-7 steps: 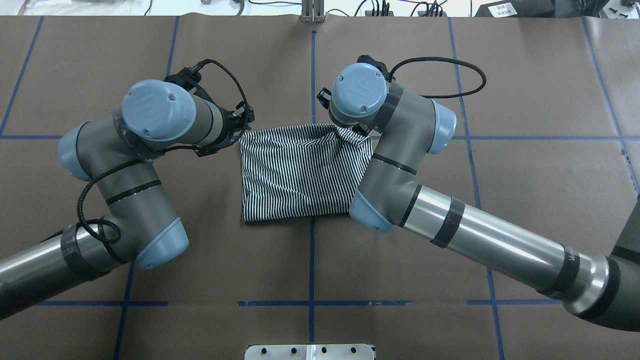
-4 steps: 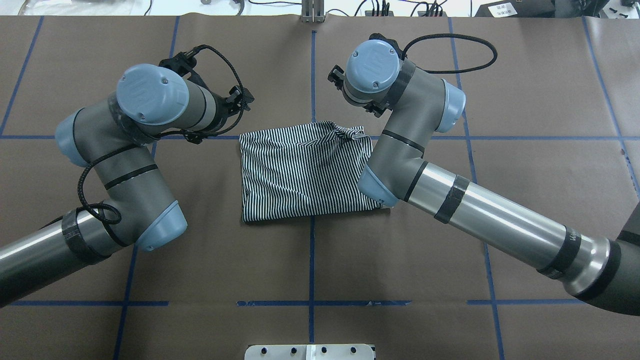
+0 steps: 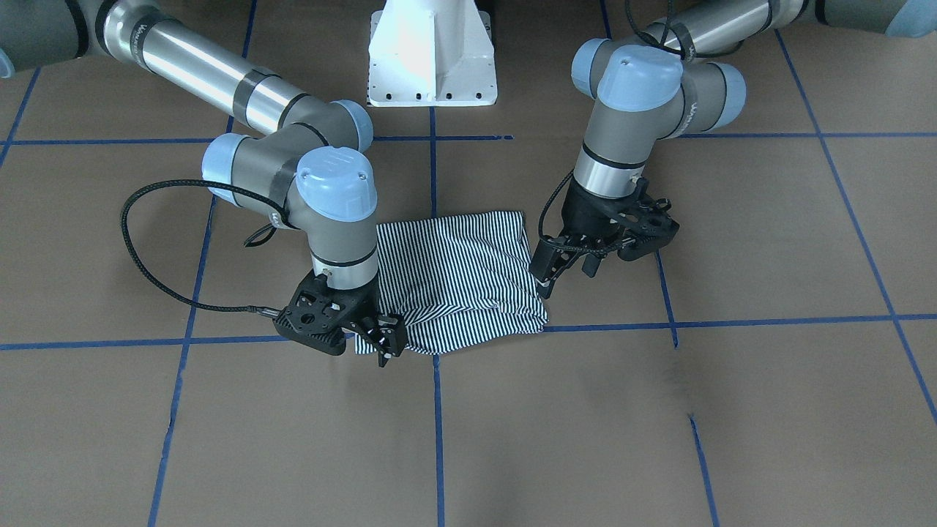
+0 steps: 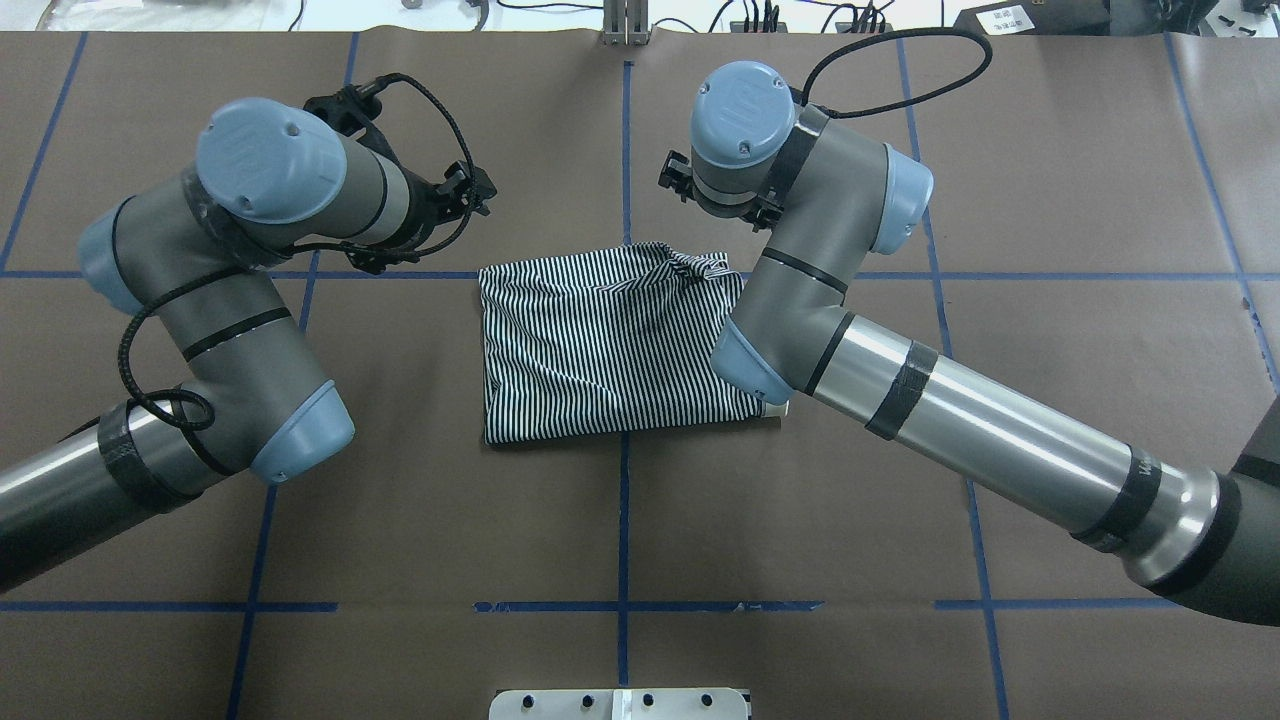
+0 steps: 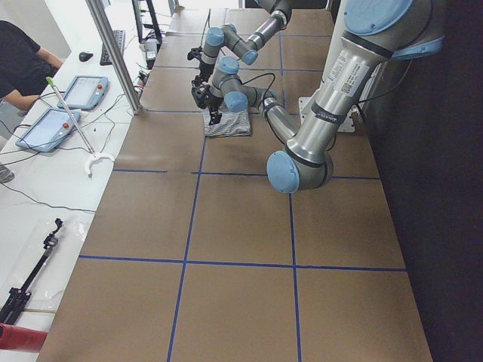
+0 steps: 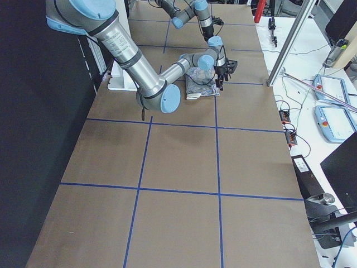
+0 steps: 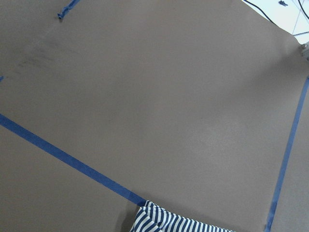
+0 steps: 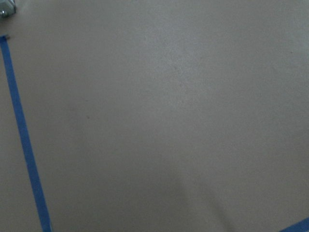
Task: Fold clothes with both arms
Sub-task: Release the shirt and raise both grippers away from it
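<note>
The striped shirt [image 4: 600, 350] lies folded into a rough square in the middle of the brown table, with its far right corner a little rumpled. In the front view the shirt [image 3: 461, 271] has a gripper at each side of its near edge. My left gripper [image 3: 565, 269] hangs open just off one side edge, holding nothing. My right gripper [image 3: 390, 342] hovers open over the other corner, fingers spread and empty. From overhead the left gripper [image 4: 478, 190] is left of the shirt's far edge, and the right gripper [image 4: 672, 180] is mostly hidden under its wrist. A corner of the shirt [image 7: 164, 221] shows in the left wrist view.
Blue tape lines [image 4: 624, 520] grid the brown table cover. The white pedestal base [image 3: 432, 58] stands at the robot's side. A black cable loop [image 3: 146, 241] trails from the right wrist. There is a side bench with tablets [image 5: 83, 90].
Both grippers have pulled up and away from the shirt's far edge: the left one outward to the left, the right one off the far right corner. The shirt stays flat.
</note>
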`<state>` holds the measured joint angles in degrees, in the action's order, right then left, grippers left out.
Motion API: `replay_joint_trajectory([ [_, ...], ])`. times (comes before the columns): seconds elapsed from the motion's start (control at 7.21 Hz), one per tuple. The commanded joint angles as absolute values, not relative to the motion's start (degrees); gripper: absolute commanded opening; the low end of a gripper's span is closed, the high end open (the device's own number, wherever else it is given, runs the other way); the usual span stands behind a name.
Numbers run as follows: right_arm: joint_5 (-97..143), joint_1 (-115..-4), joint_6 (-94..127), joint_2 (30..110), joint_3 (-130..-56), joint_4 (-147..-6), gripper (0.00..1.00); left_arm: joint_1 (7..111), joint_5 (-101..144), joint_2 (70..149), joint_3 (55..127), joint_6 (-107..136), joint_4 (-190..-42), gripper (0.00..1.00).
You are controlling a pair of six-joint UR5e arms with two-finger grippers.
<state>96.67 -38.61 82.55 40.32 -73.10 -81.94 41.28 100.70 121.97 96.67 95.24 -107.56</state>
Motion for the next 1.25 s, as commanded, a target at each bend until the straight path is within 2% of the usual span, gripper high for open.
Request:
replay_joint_trajectory([
  [0.0, 92.3, -33.8, 67.7, 38.0, -73.4, -89.5, 1.0, 43.1, 103.3, 119.6, 100.0, 93.6, -107.5, 1.0],
  [0.55, 90.5, -33.8, 52.2, 37.6, -70.3, -90.7, 1.0, 43.1, 103.5, 119.0, 101.5, 93.7, -107.2, 1.0],
  [1.11, 92.7, -43.3, 40.4, 39.5, -69.4, -90.2, 1.0, 43.0, 103.4, 118.9, 101.5, 93.7, -107.7, 1.0],
])
